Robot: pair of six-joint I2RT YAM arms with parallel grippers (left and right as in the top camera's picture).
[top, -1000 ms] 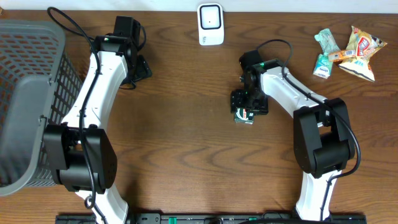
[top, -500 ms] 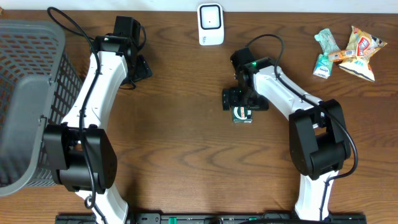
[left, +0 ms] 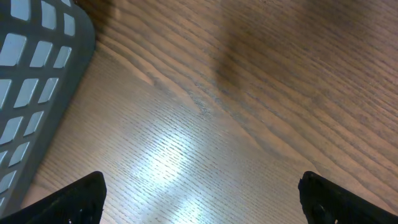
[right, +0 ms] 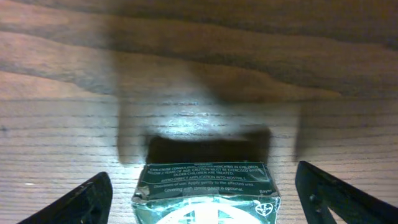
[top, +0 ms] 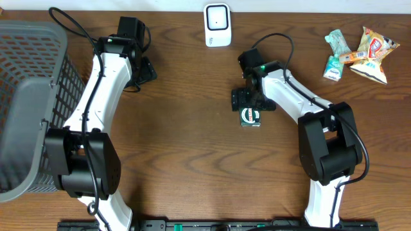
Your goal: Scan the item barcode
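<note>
The item, a small green foil-printed box (top: 250,118), lies flat on the wooden table right of centre. My right gripper (top: 246,104) hangs over its far end. In the right wrist view the box (right: 205,196) lies between the two black fingers (right: 78,202). A strip of wood shows on each side of it, so the right gripper (right: 202,180) is open and not touching it. No barcode shows on the faces I see. My left gripper (top: 145,69) is at the back left, and in its wrist view the left gripper (left: 202,190) stands open over bare wood.
A white scanner unit (top: 218,25) stands at the table's back edge. A grey mesh basket (top: 26,96) fills the left side, and its wall (left: 31,93) is close to my left gripper. Snack packets (top: 359,51) lie at the back right.
My right gripper has shifted a little toward the back, and its jaws stand wider round the green box. The box stays on the table. The left arm has not moved.
</note>
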